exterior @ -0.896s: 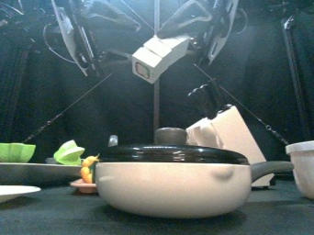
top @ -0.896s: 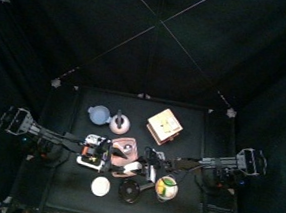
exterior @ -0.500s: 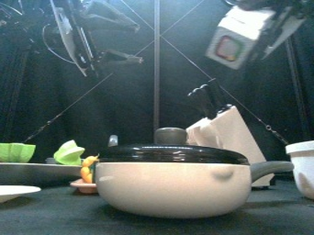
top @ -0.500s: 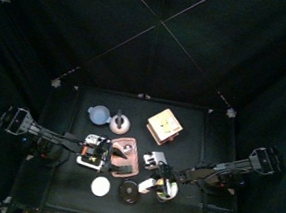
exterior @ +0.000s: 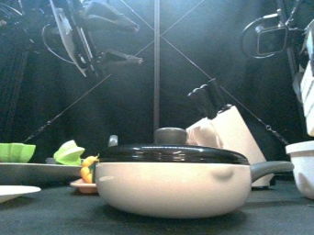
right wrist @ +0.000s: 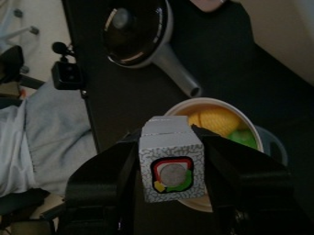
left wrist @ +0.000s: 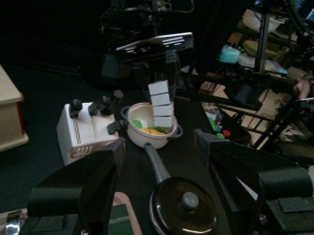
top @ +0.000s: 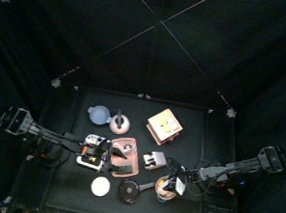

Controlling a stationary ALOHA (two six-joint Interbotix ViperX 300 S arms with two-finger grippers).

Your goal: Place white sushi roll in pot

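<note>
My right gripper (right wrist: 173, 150) is shut on the white sushi roll (right wrist: 172, 174), a white block with a red and green centre. It holds the roll in the air above a white bowl (right wrist: 263, 131) of yellow and green food. The left wrist view shows the roll (left wrist: 161, 99) hanging over that bowl (left wrist: 154, 132). The white pot (exterior: 172, 179) has its black lid (right wrist: 132, 32) on, and its handle (right wrist: 185, 75) points toward the bowl. My left gripper (left wrist: 157, 188) is open and empty at the table's left (top: 92, 151).
A white knife block (exterior: 227, 133) stands behind the pot, and the white bowl (exterior: 302, 165) stands at the right. Green food lies on a plate at the left (exterior: 18, 151). A wooden box (top: 166, 127), a blue bowl (top: 100, 115) and a white plate (top: 100, 186) also stand on the table.
My right gripper has carried the sushi roll rightward and toward the table's front, from above the pot to over the bowl. The left arm has not moved.
</note>
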